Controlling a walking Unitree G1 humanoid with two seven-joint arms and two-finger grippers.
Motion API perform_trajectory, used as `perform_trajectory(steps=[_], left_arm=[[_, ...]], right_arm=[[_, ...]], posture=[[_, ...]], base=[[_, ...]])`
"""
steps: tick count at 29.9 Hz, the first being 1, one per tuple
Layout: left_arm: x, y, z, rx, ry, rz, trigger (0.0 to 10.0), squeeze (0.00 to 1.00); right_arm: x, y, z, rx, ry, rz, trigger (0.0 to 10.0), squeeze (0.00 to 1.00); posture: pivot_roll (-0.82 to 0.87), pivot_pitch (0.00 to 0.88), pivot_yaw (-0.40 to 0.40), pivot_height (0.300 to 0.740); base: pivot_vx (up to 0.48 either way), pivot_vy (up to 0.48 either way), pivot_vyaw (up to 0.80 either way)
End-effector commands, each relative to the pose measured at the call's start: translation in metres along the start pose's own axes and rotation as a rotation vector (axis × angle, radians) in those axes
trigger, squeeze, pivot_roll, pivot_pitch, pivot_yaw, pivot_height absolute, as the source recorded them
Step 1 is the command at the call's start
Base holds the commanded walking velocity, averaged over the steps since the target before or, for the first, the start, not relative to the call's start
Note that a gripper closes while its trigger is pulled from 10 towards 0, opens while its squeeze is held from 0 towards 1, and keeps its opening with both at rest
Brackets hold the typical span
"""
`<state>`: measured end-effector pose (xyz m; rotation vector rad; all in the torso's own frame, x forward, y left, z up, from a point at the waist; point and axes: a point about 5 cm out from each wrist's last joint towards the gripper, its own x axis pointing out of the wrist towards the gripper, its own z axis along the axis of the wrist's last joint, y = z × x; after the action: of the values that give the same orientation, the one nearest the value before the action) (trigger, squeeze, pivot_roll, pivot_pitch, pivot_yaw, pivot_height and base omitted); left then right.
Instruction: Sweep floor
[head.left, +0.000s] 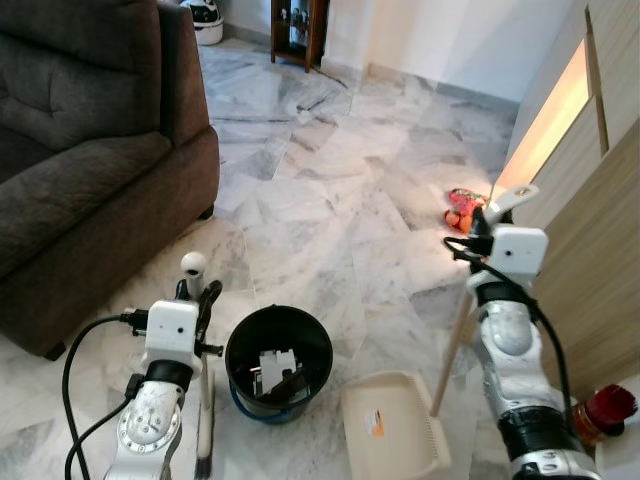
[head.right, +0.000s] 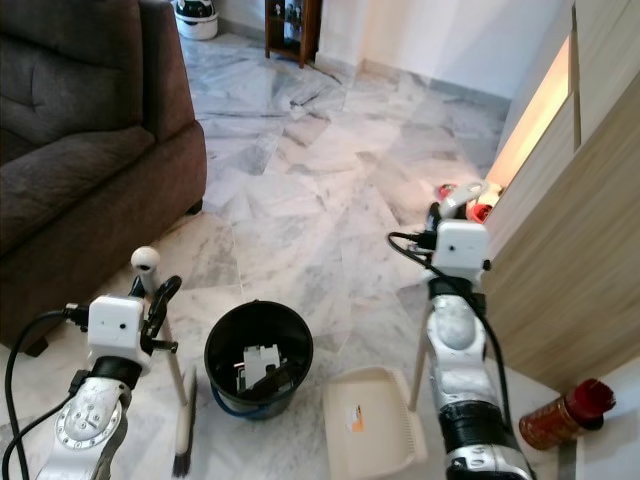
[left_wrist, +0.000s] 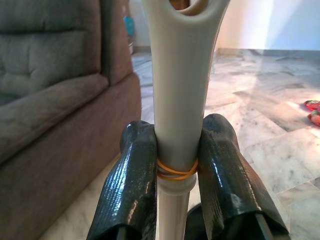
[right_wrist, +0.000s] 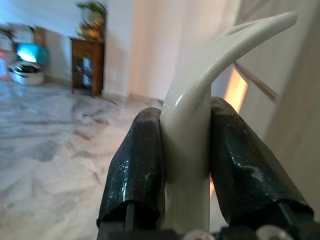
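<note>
Left gripper (left_wrist: 176, 165) clamped on broom handle (left_wrist: 180, 100); right gripper (right_wrist: 185, 165) clamped on dustpan handle (right_wrist: 200, 100). Dustpan (head.left: 392, 425) grounded right of bin (head.left: 278, 362). Next: sweeping into dustpan.

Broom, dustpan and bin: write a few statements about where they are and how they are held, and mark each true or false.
1. The left gripper is shut on the broom handle. True.
2. The right gripper is open and holds nothing. False: it is shut on the dustpan handle.
3. The black bin stands between the broom and the dustpan. True.
4. The bin lies tipped on its side. False: it stands upright.
5. The sofa is on the robot's right. False: its left.
</note>
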<state>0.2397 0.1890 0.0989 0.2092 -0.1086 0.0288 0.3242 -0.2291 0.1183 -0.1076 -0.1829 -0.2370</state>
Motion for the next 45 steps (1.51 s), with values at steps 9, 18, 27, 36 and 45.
perform_trajectory(steps=[9, 18, 27, 36, 45], left_arm=[[0.000, -0.003, 0.010, 0.012, -0.067, 0.020, 10.0, 0.00], [-0.003, 0.010, 0.011, 0.038, -0.074, 0.032, 10.0, 0.00], [0.002, -0.001, 0.004, 0.032, -0.057, -0.018, 10.0, 0.00], [0.008, 0.004, -0.016, -0.031, 0.024, 0.048, 10.0, 0.00], [0.004, 0.006, -0.027, -0.063, 0.064, 0.045, 10.0, 0.00]], right_arm=[[-0.019, -0.015, -0.030, 0.029, 0.108, 0.021, 10.0, 0.00], [-0.033, 0.005, -0.039, 0.073, 0.086, 0.140, 10.0, 0.00], [-0.044, 0.024, -0.045, 0.082, 0.097, 0.303, 10.0, 0.00], [-0.034, 0.027, -0.039, 0.107, 0.072, 0.307, 10.0, 0.00], [-0.039, 0.033, -0.037, 0.133, 0.048, 0.308, 10.0, 0.00]], posture=[[0.18, 0.000, -0.150, 0.740], [0.21, 0.000, -0.146, 0.740], [0.17, 0.000, -0.114, 0.740], [0.17, 0.000, -0.138, 0.740], [0.13, 0.000, -0.113, 0.740]], base=[[0.000, 0.000, 0.00], [0.000, 0.000, 0.00], [0.000, 0.000, 0.00], [0.000, 0.000, 0.00], [0.000, 0.000, 0.00]])
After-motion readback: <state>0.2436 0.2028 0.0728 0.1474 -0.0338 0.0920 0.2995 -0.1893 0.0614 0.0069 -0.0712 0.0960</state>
